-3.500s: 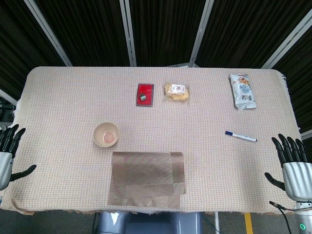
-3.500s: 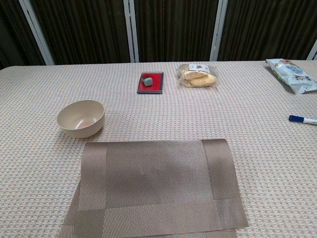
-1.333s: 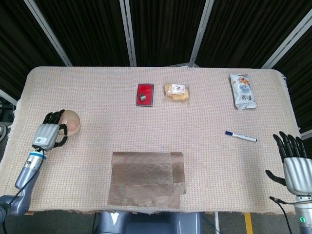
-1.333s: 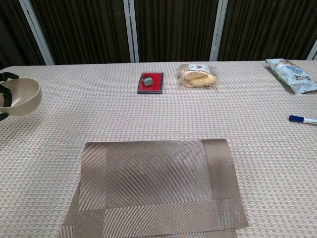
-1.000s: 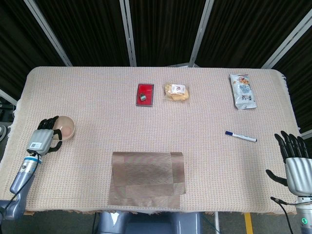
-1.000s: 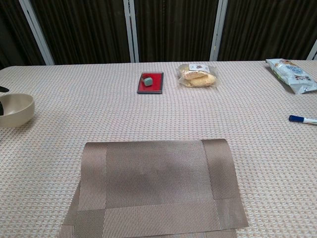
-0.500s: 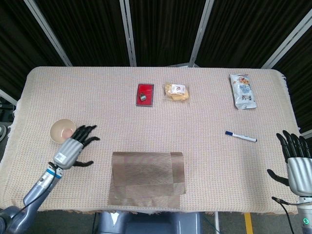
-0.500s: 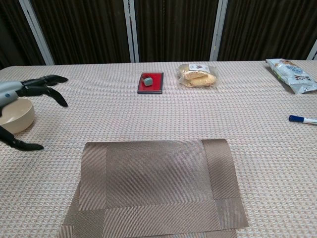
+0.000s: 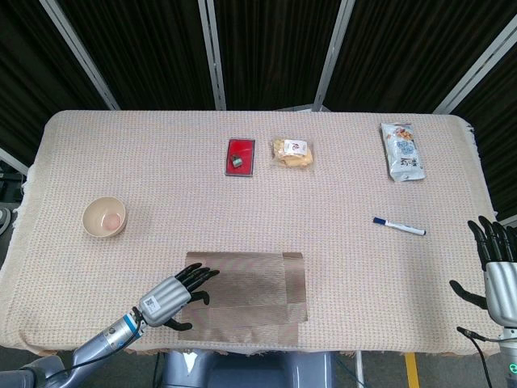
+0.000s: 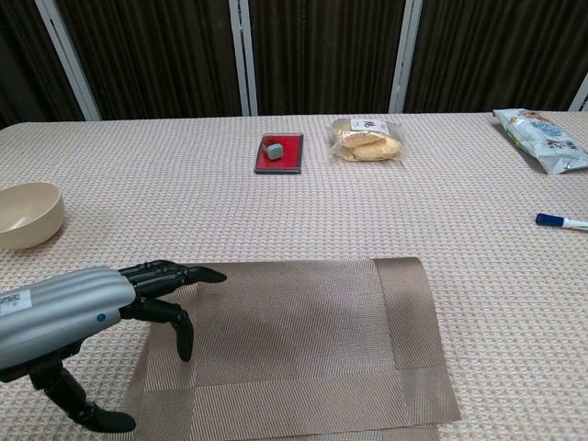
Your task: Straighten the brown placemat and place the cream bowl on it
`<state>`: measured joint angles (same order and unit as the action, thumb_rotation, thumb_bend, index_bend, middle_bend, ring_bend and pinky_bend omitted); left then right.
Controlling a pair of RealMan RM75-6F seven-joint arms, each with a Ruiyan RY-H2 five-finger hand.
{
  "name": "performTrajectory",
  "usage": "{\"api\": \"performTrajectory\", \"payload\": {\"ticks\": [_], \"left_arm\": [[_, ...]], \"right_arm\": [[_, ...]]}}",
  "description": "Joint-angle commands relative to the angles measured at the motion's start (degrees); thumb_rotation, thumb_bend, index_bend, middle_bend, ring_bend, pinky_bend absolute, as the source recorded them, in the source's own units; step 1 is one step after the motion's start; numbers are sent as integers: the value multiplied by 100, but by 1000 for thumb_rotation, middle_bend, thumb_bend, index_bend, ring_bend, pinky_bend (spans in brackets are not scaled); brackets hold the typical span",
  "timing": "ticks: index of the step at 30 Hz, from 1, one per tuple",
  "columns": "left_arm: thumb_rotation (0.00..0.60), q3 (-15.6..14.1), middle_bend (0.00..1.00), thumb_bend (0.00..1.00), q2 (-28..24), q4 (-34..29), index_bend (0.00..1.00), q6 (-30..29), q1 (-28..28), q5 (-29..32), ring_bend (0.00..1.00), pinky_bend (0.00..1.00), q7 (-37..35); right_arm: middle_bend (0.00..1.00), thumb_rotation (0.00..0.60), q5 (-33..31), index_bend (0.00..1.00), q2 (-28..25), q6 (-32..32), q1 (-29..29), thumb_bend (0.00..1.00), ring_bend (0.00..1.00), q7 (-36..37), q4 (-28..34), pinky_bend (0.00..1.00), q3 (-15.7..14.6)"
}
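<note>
At the near edge of the table (image 9: 339, 202), a little left of its middle, the brown placemat (image 9: 250, 295) lay folded over on itself, with the fold along its far side, so it was not yet flat or square. The straightening step appeared to be the one in hand, and the bowl placement not yet begun.

The left hand (image 9: 171, 297) hovered over the placemat's left edge, its fingers (image 10: 175, 272) spread and reaching toward the middle of the mat, the thumb hanging below and apart from them. It held nothing. Whether the fingertips actually touched the weave could not be told from either view. The forearm ran back toward the near left corner of the table.

The cream bowl (image 9: 104, 217) stood upright near the left edge of the table, well apart from the placemat and from the hand, with nothing in it that could be made out.

The right hand (image 9: 499, 275) was above the near right corner of the table, fingers apart and empty, and showed only in the head view.

The next move likely called for catching hold of the doubled layer at the mat's edge and drawing it out flat, which would need a pinch on thin, limp woven material lying flush on the cloth. The bowl would then need fetching from the left edge and setting on the flattened mat.
</note>
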<state>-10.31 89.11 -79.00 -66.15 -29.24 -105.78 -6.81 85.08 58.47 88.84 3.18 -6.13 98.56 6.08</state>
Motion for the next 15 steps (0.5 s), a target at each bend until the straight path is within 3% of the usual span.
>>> {"api": "performTrajectory", "payload": {"ticks": [1,15], "left_arm": [[600,-131,0,94,91,249,405,-127,9,-147,0,0,-85],[600,-278,0,96,436,891,409,-332,38,-275,0,0,-231]], "right_arm": [[0,600,-8,0,-2,1,0,0,0,0,-1,0,7],[0,600,-43,0,14,-45,26,0,0,-42,-6,0,25]]}}
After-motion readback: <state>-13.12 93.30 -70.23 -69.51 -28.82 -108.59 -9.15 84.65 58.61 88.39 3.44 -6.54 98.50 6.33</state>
